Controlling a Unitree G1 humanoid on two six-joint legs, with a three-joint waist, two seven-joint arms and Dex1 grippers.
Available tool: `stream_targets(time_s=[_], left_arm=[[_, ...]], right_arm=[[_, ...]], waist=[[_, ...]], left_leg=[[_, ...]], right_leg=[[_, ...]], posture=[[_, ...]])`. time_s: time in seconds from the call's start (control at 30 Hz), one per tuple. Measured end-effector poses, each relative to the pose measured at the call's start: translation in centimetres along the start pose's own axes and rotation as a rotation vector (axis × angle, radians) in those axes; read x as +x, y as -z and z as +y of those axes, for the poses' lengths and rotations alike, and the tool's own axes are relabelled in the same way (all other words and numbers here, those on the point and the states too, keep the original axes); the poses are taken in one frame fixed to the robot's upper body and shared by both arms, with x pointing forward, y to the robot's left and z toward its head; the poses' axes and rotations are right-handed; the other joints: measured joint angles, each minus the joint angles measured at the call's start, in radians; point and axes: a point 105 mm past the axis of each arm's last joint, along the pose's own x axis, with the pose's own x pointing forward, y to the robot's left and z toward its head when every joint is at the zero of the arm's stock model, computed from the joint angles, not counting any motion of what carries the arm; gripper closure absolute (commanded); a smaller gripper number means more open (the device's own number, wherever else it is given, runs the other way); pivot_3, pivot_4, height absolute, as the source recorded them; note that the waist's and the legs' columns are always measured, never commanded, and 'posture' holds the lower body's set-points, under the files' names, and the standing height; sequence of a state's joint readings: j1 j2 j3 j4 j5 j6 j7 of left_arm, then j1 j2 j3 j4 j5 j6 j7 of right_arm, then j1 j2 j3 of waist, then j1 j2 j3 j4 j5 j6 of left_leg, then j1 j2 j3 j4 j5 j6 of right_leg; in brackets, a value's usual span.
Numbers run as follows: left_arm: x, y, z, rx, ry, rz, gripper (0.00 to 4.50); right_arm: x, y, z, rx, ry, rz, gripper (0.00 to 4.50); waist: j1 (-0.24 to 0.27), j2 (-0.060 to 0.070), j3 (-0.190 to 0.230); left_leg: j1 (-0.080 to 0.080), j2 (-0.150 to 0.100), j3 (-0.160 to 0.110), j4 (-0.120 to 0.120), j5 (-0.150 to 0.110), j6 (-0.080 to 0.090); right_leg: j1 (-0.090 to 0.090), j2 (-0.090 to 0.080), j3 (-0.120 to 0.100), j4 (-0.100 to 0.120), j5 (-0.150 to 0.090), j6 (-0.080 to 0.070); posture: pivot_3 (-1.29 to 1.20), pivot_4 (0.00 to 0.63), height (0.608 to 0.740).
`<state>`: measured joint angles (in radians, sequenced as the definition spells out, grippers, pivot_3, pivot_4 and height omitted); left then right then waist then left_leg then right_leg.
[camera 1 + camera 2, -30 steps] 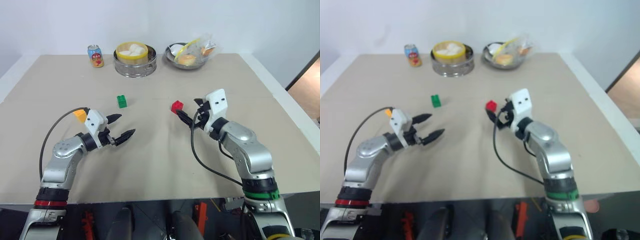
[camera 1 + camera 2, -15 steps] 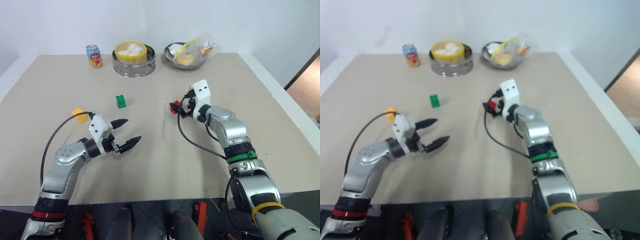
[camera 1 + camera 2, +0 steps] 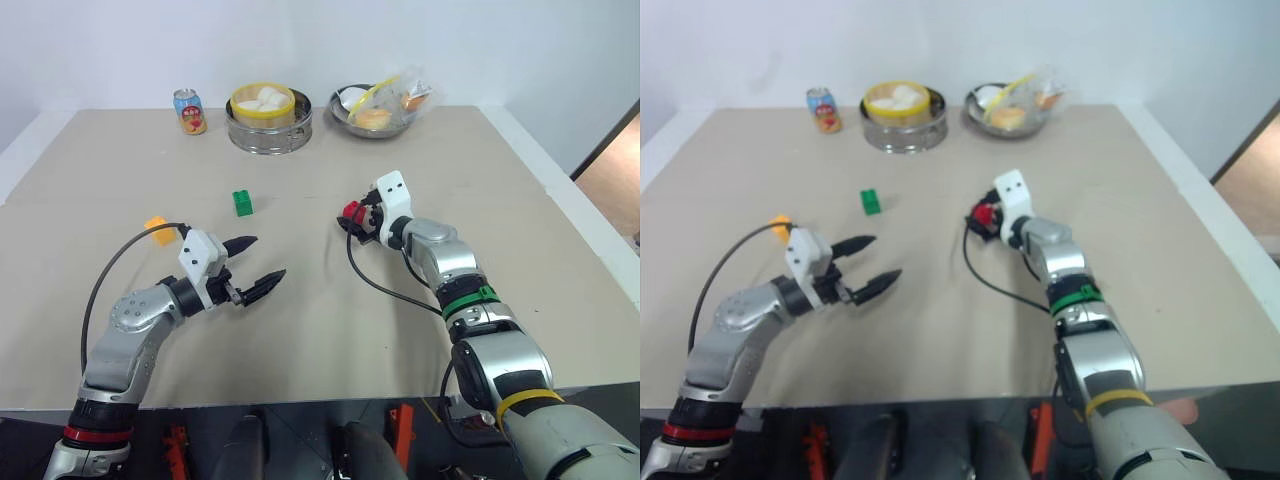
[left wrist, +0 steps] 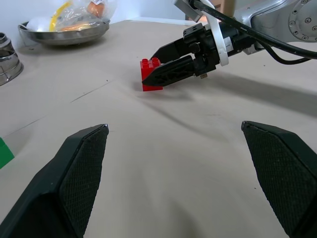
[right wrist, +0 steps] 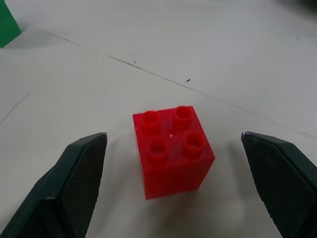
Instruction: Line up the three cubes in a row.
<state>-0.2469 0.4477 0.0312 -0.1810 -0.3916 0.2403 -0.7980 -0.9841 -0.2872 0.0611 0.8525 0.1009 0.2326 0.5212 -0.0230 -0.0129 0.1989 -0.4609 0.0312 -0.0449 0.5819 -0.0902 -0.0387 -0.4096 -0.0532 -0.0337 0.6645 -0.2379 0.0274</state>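
Two pincers released: my right pincer (image 5: 173,193) straddles the red cube (image 5: 172,151); my left pincer (image 3: 255,268) hangs well apart from it.

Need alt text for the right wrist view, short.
A red cube with four studs on top sits upright on the pale table, centred between the two wide-open black fingers of the right gripper, not yet gripped. A corner of the green cube shows at the far edge.

Left tool (image 3: 256,263) fingers spread, held low; right tool (image 5: 171,193) fingers spread, arm outstretched
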Motion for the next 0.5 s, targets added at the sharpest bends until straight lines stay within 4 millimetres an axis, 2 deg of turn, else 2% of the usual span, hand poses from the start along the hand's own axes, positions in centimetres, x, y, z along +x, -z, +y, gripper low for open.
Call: stream_targets(time_s=[0.03,0.1,0.13,0.17,0.33,0.37,0.5], left_arm=[[0.0,-0.01,0.02,0.0,-0.002,0.0,0.05],[0.01,-0.02,0.03,-0.002,-0.005,0.001,0.0],[0.02,-0.04,0.01,-0.003,-0.004,0.0,0.0],[0.03,-0.12,-0.03,-0.002,-0.002,-0.003,0.0],[-0.02,-0.16,-0.3,-0.002,0.007,-0.006,0.0],[-0.02,-0.16,-0.3,-0.002,0.007,-0.005,0.0],[-0.05,-0.15,-0.27,0.001,0.007,-0.003,0.0]], right_arm=[[0.03,-0.04,-0.02,-0.001,0.0,-0.001,0.0],[0.2,-0.16,-0.13,0.0,0.002,-0.005,0.63],[0.25,-0.1,-0.12,0.005,0.002,-0.005,0.79],[0.29,-0.03,-0.14,0.016,0.003,-0.006,1.28],[0.57,0.13,0.17,0.02,-0.018,-0.007,3.07],[0.58,0.11,0.17,0.017,-0.018,-0.008,3.25],[0.69,0.08,0.19,0.006,-0.016,-0.008,3.25]], waist=[[0.0,0.0,0.0],[0.0,0.0,0.0],[0.0,0.0,0.0],[0.0,0.0,0.0],[0.0,0.0,0.0],[0.0,0.0,0.0],[0.0,0.0,0.0]], left_leg=[[0.0,0.0,0.0,0.0,0.0,0.0],[0.0,0.0,0.0,0.0,0.0,0.0],[0.0,0.0,0.0,0.0,0.0,0.0],[0.0,0.0,0.0,0.0,0.0,0.0],[0.0,0.0,0.0,0.0,0.0,0.0],[0.0,0.0,0.0,0.0,0.0,0.0],[0.0,0.0,0.0,0.0,0.0,0.0]], right_leg=[[0.0,0.0,0.0,0.0,0.0,0.0],[0.0,0.0,0.0,0.0,0.0,0.0],[0.0,0.0,0.0,0.0,0.0,0.0],[0.0,0.0,0.0,0.0,0.0,0.0],[0.0,0.0,0.0,0.0,0.0,0.0],[0.0,0.0,0.0,0.0,0.0,0.0],[0.0,0.0,0.0,0.0,0.0,0.0]], posture=[[0.0,0.15,0.74],[0.0,0.15,0.74],[0.0,0.15,0.74],[0.0,0.15,0.74],[0.0,0.15,0.74],[0.0,0.15,0.74],[0.0,0.15,0.74]])
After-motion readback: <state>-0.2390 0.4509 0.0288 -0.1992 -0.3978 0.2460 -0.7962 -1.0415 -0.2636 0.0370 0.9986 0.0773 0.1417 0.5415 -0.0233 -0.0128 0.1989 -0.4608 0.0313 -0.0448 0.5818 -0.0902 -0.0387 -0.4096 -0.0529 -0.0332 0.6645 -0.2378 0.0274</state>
